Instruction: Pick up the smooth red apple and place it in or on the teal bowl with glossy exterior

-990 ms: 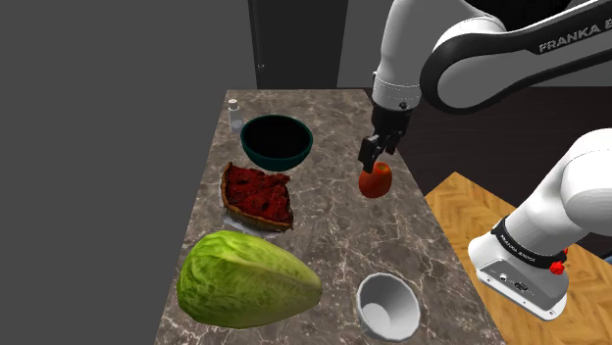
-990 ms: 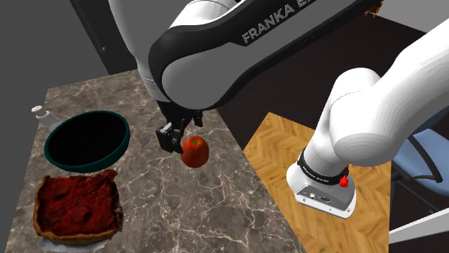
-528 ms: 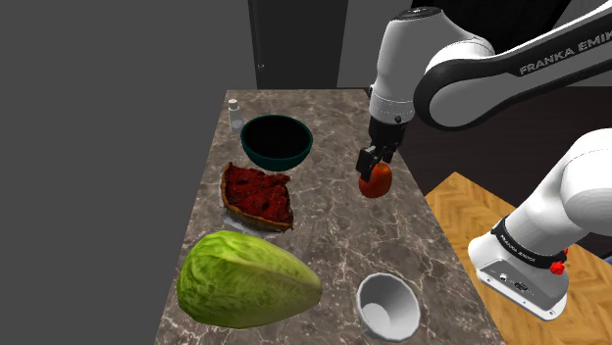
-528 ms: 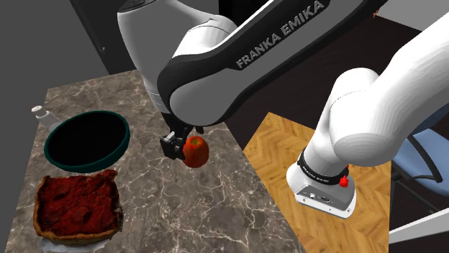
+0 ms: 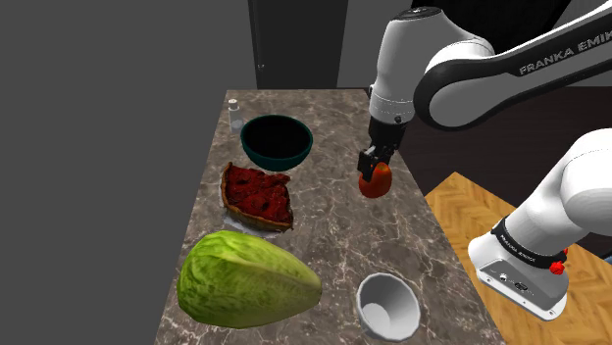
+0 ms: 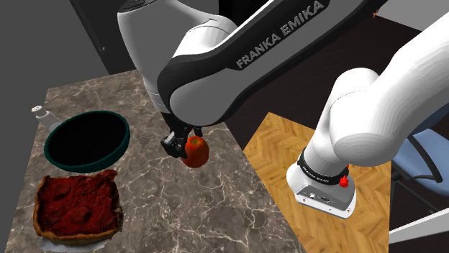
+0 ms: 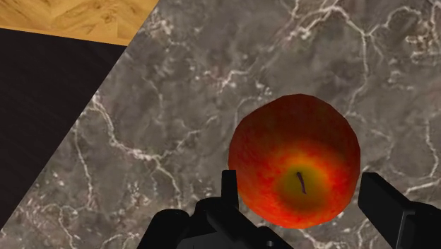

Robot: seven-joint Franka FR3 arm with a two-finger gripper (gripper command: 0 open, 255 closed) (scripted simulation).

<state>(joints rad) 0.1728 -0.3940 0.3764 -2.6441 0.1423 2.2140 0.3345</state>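
Currently: pincer (image 5: pixel 373 172) clamped on apple (image 7: pixel 293 159), stem end facing wrist camera. Apple still rests on worktop (image 5: pixel 333 230), near edge on stand side. Bowl (image 5: pixel 280 162) well apart, toward shoulder view's left and slightly farther back. Judgement: lift not yet begun; sideways carry over bowl rim outstanding, then release.

Seen from the shoulder view, the bowl (image 5: pixel 294 157) lies behind the pie slice (image 5: pixel 258 194), the cabbage (image 5: pixel 247 279) before it.
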